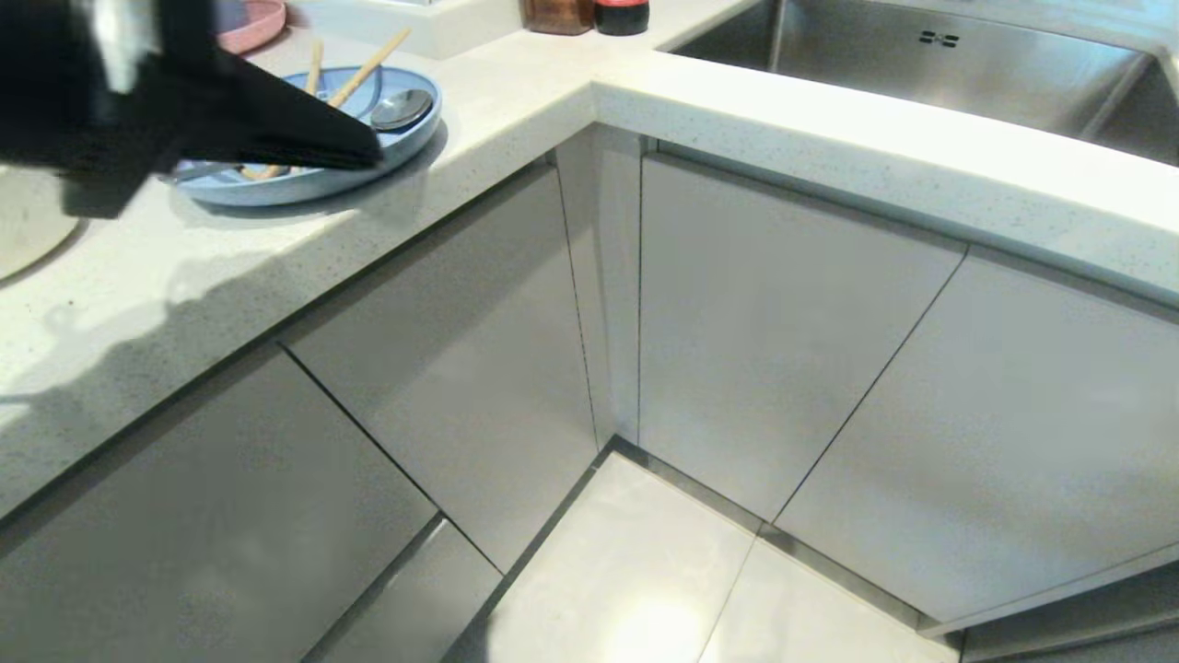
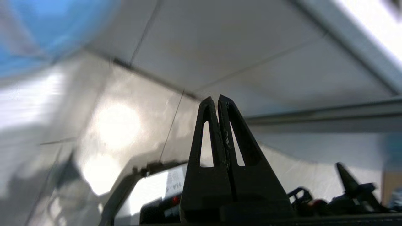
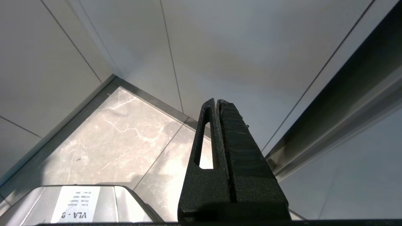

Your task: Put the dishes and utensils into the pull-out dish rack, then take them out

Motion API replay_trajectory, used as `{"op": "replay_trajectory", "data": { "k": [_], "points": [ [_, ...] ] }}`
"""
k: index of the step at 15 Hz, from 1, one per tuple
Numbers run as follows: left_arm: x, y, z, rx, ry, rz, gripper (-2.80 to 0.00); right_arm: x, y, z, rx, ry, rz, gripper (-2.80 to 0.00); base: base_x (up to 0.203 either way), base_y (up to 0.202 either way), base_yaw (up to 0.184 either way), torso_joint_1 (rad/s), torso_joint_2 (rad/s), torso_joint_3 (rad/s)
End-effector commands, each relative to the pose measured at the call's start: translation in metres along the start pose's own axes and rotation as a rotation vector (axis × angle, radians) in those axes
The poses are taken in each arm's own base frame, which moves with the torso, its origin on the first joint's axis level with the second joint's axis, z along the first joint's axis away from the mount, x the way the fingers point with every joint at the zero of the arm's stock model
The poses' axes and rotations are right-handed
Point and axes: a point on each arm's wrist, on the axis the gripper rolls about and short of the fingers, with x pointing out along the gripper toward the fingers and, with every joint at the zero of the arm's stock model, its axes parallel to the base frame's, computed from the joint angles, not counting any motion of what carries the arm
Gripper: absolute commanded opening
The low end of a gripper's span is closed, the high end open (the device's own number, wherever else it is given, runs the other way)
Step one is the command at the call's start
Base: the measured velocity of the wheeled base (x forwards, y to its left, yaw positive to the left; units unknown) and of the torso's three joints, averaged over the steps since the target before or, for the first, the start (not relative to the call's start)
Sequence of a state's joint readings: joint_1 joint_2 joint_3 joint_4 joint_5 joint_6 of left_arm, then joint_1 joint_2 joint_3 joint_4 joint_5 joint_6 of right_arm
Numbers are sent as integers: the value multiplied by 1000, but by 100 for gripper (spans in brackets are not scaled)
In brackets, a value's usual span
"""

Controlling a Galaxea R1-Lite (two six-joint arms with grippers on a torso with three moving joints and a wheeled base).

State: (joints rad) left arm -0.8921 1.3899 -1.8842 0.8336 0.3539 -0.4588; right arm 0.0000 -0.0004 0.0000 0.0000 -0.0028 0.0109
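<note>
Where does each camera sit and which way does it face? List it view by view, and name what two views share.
Head view: high on the robot, looking down at the countertop, the cabinet fronts and the floor; the left hand reaches over the light-blue plate.
Left wrist view: behind the shut left hand, facing cabinet fronts; part of the robot's base shows.
Right wrist view: behind the shut right hand, facing the floor and cabinets; the base shows.
Shared: all three show the cabinet fronts.

Left arm up, right arm parked

The black left gripper [image 1: 368, 152] reaches in from the upper left of the head view, its slim fingers pressed together and empty; the black right gripper [image 3: 217, 101] hangs low, jaws closed, holding nothing.
</note>
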Motion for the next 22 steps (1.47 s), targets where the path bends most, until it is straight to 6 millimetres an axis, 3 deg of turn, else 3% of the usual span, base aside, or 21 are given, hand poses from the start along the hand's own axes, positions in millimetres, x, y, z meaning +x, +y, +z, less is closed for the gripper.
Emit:
{"op": "replay_trajectory", "data": {
  "k": [1, 3, 5, 7, 10, 12, 17, 22],
  "points": [
    [-68, 37, 7, -40, -145, -11, -280, 0, 0, 0, 0, 2, 0, -280, 0, 0, 0, 0, 0, 0],
    [-115, 56, -1, -9, -243, -21, -280, 0, 0, 0, 0, 2, 0, -280, 0, 0, 0, 0, 0, 0],
    [-150, 58, -21, 45, -328, 34, -280, 0, 0, 0, 0, 2, 0, -280, 0, 0, 0, 0, 0, 0],
    [-182, 52, -55, 149, -400, 114, -280, 0, 0, 0, 0, 2, 0, -280, 0, 0, 0, 0, 0, 0],
    [-205, 49, -121, 210, -436, 173, -280, 0, 0, 0, 0, 2, 0, -280, 0, 0, 0, 0, 0, 0],
    [-202, 58, -165, 226, -466, 222, -280, 0, 0, 0, 0, 2, 0, -280, 0, 0, 0, 0, 0, 0],
    [-160, 91, -255, 344, -631, 367, -280, 0, 0, 0, 0, 2, 0, -280, 0, 0, 0, 0, 0, 0],
    [-88, 139, -305, 342, -494, 490, -280, 0, 0, 0, 0, 2, 0, -280, 0, 0, 0, 0, 0, 0]
  ]
}}
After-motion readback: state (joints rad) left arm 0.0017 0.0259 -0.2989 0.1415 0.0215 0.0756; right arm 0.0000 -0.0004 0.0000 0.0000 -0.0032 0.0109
